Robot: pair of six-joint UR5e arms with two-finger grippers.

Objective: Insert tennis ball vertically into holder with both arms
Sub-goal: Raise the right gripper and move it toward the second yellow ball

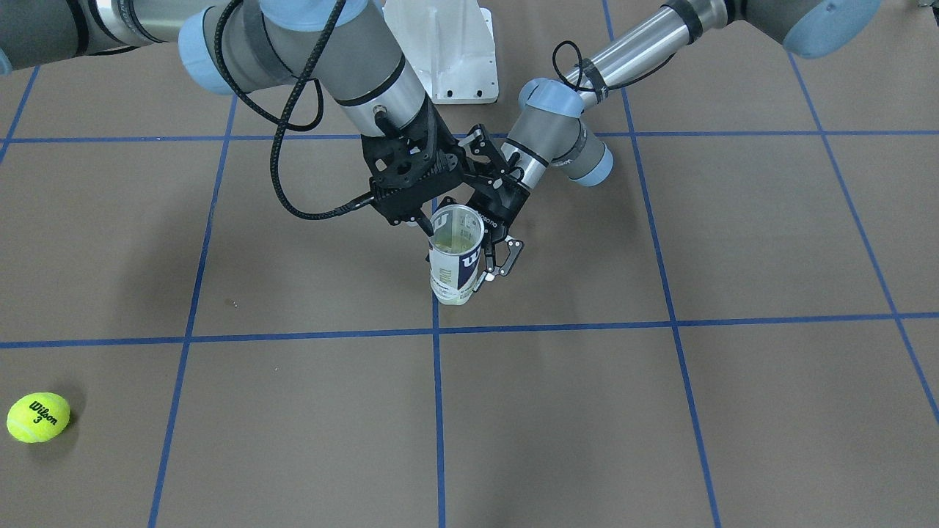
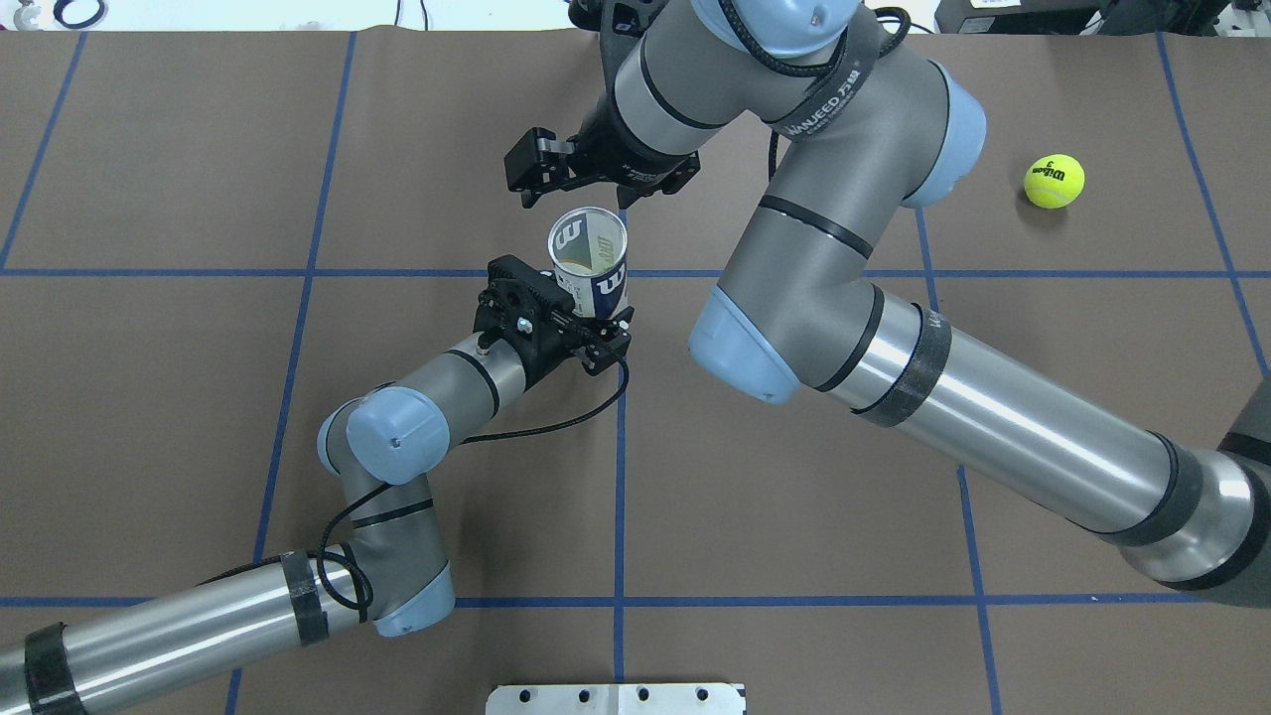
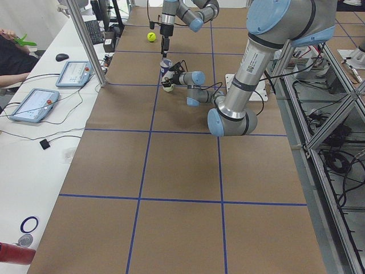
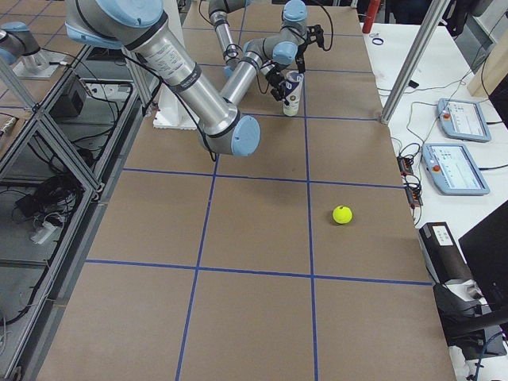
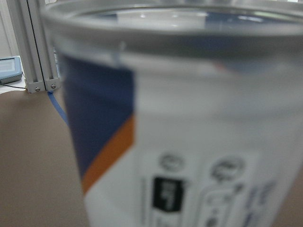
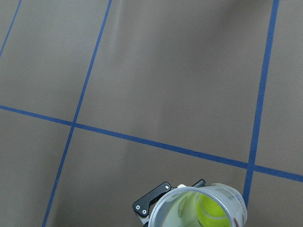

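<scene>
The clear holder (image 1: 458,268) with a navy-and-white label stands upright at the table's middle, and it also shows in the overhead view (image 2: 599,283). My left gripper (image 1: 473,249) is shut on its side from the robot's side, low down; the can fills the left wrist view (image 5: 189,142). A yellow tennis ball (image 6: 212,210) lies inside the holder (image 6: 199,208). My right gripper (image 1: 433,214) hangs just over the holder's rim, pointing down, looking open and empty. A second tennis ball (image 1: 38,417) lies loose on the table far to my right, also seen overhead (image 2: 1054,181).
A white mounting plate (image 1: 449,51) sits at the robot's base. Blue tape lines (image 1: 437,411) cross the brown table. The right arm's elbow (image 2: 755,338) hangs over the table beside the holder. Operator tablets (image 4: 464,168) lie on a side bench.
</scene>
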